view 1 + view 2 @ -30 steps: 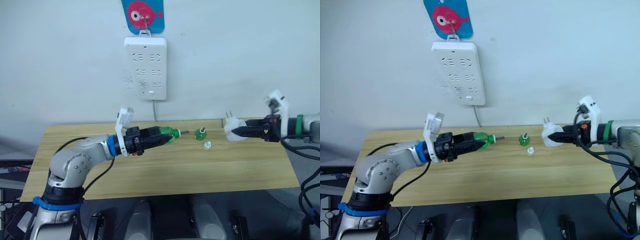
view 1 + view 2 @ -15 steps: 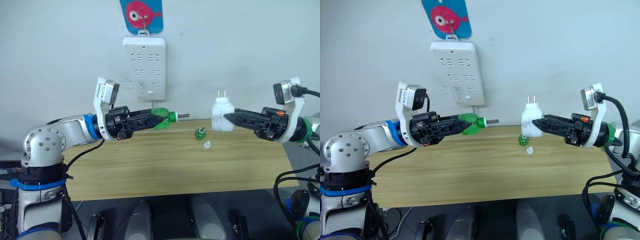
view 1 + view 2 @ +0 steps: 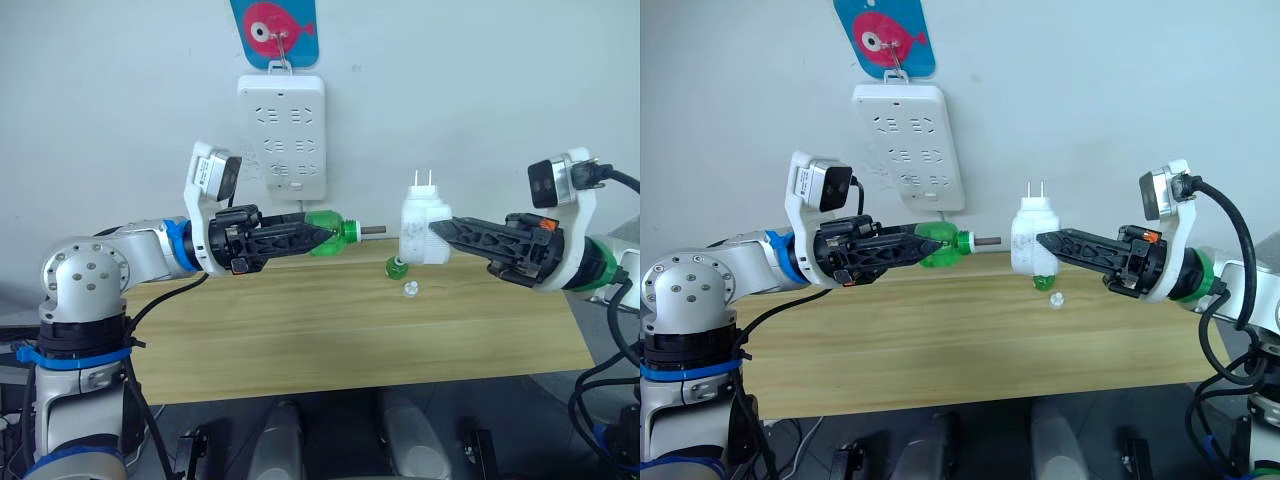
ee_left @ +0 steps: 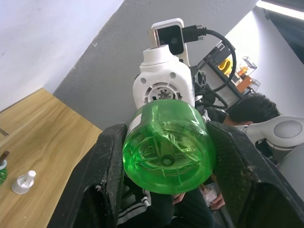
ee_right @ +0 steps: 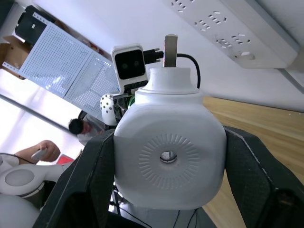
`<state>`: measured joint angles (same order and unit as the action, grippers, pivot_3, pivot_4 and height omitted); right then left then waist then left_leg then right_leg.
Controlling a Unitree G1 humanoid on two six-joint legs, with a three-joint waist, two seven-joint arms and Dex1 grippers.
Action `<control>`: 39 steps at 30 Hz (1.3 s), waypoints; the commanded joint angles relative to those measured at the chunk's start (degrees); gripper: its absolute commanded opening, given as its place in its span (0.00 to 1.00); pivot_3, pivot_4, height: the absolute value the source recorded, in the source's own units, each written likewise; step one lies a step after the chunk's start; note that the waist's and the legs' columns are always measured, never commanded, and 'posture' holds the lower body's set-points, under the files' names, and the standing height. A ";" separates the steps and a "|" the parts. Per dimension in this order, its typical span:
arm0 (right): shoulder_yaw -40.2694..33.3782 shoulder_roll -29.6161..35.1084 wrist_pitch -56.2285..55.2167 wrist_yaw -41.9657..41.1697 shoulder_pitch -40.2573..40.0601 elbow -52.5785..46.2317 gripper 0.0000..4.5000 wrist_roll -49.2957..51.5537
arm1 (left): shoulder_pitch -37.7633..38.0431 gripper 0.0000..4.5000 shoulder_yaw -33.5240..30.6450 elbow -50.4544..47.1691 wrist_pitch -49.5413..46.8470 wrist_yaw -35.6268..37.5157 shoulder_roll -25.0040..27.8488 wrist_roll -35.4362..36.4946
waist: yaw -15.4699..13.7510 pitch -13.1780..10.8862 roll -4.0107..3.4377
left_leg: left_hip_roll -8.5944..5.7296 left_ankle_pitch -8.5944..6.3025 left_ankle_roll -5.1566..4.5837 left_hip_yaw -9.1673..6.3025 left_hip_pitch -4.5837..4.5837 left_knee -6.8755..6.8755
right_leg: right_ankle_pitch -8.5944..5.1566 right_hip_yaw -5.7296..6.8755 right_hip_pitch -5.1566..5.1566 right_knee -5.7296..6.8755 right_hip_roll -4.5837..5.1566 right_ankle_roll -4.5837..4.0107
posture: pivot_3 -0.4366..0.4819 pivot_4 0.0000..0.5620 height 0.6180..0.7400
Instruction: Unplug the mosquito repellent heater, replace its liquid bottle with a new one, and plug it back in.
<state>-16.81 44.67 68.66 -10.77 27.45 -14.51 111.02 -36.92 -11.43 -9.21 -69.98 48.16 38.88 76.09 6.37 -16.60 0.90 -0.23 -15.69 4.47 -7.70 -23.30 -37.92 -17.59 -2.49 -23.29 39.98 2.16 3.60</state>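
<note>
The mosquito repellent heater [image 3: 424,229], white with its two prongs pointing up, hangs above the table's back edge with my right gripper [image 3: 436,229] shut on it. In the right wrist view its face with the small dark hole [image 5: 168,156] sits between the black fingers [image 5: 97,185]. My left gripper [image 3: 320,233] is shut on a green liquid bottle [image 3: 335,229] held level. The bottle's dark wick [image 3: 375,231] points at the heater, a short gap away. From the left wrist camera, the bottle's base [image 4: 166,152] lines up just below the heater [image 4: 164,88].
A second small green bottle [image 3: 398,266] and a small white cap [image 3: 409,289] rest on the wooden table [image 3: 300,330] below the heater. A tall white power strip [image 3: 281,137] hangs on the wall under a blue fish hook. A person [image 4: 251,111] sits beyond my right arm.
Both arms rose higher above the table a second ago. Since half a second ago the right gripper has carried the heater left, closer to the bottle's wick.
</note>
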 commanded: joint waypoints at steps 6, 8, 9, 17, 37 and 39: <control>2.11 1.33 -4.60 -0.74 -0.19 -3.06 0.65 1.98 | -1.06 0.51 1.90 -2.12 1.46 1.94 -1.47 -0.64 | -0.08 0.00 0.00 | -0.01 0.03 0.05 -0.01 -0.01 -0.01 | 0.00 0.00 0.00 -0.01 0.01 0.00 | 0.34 0.43 0.95; 2.68 1.62 -4.72 -1.15 -0.10 -3.30 0.65 1.98 | -1.45 0.51 2.09 -1.25 1.99 1.62 -2.08 -1.28 | -0.11 0.00 0.00 | 0.00 0.03 0.05 -0.01 -0.01 0.00 | 0.00 0.00 -0.01 -0.01 0.01 0.00 | 0.34 0.43 0.95; 2.93 1.67 -4.80 -1.31 -0.09 -3.46 0.65 1.98 | -1.70 0.51 2.21 -0.89 2.30 1.80 -2.24 -1.72 | -0.13 0.00 0.00 | -0.01 0.03 0.05 0.00 -0.01 -0.01 | 0.00 0.00 -0.01 0.00 0.01 0.00 | 0.34 0.43 0.95; 3.84 2.71 -5.39 -2.33 -0.68 -3.65 0.65 1.98 | -2.77 0.51 2.09 -0.14 1.25 3.05 -1.91 -1.58 | -0.13 0.00 0.00 | -0.01 0.02 0.04 -0.01 -0.02 -0.01 | 0.00 0.00 -0.01 0.00 0.01 0.00 | 0.33 0.43 0.95; 4.51 1.19 -6.38 -3.32 0.44 -4.17 0.65 1.98 | -2.16 0.51 2.82 -0.02 2.27 3.86 -2.88 -3.66 | -0.12 0.00 0.00 | -0.01 0.02 0.04 -0.01 -0.01 -0.01 | 0.00 -0.01 -0.01 0.00 0.01 0.00 | 0.33 0.43 0.95; 4.68 1.08 -6.51 -3.22 0.47 -4.36 0.65 1.98 | -2.38 0.51 2.73 0.09 2.19 3.62 -3.26 -3.46 | -0.11 0.00 0.00 | -0.01 0.03 0.04 0.00 -0.01 -0.02 | 0.00 0.00 -0.01 0.00 0.01 0.00 | 0.33 0.42 0.95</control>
<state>-11.88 46.05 62.74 -12.75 26.78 -16.56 111.42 -38.90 -8.13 -8.33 -68.37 51.82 36.14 71.92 6.26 -16.60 0.90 -0.23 -15.66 4.52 -7.71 -23.31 -37.93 -17.59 -2.49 -23.30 39.98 2.17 3.60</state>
